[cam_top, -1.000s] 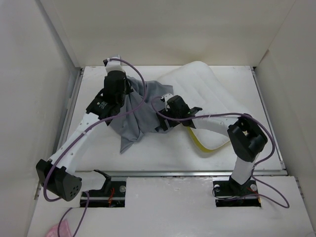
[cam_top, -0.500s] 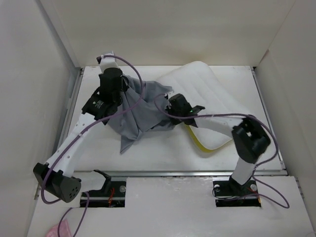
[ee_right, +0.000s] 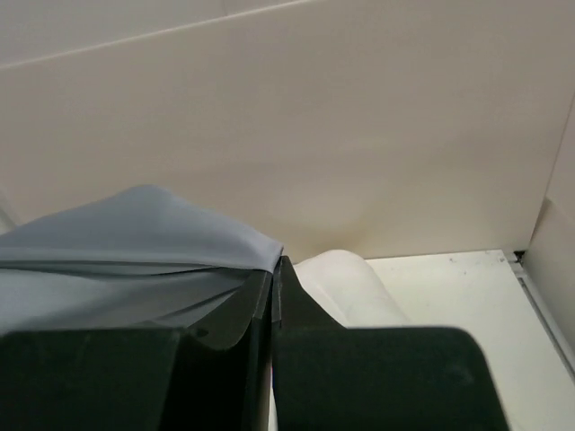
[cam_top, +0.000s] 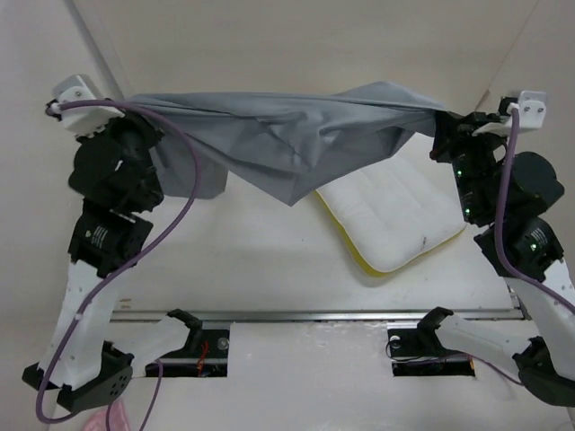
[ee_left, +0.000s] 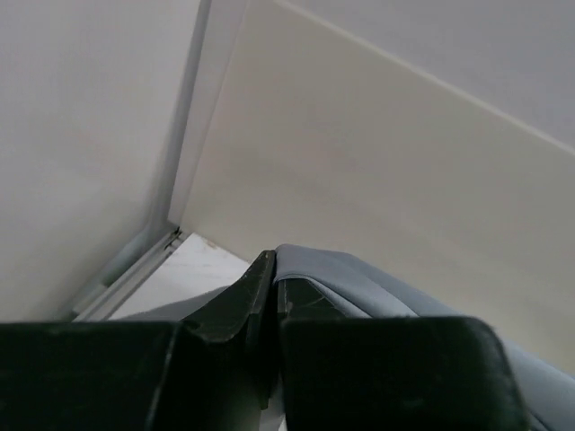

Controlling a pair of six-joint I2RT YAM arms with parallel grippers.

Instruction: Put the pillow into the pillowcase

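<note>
White table [cam_top: 260, 269], pillow [cam_top: 395, 215] resting uncovered, pillowcase [cam_top: 287, 135] stretched aloft, left end effector [ee_left: 272, 265] and right end effector [ee_right: 273, 268] clenching its ends.

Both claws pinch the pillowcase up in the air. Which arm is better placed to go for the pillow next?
Right, probably. The pillow lies on the table below the right end of the pillowcase, close under the right claw; the left claw grips the opposite end, away from it.
</note>
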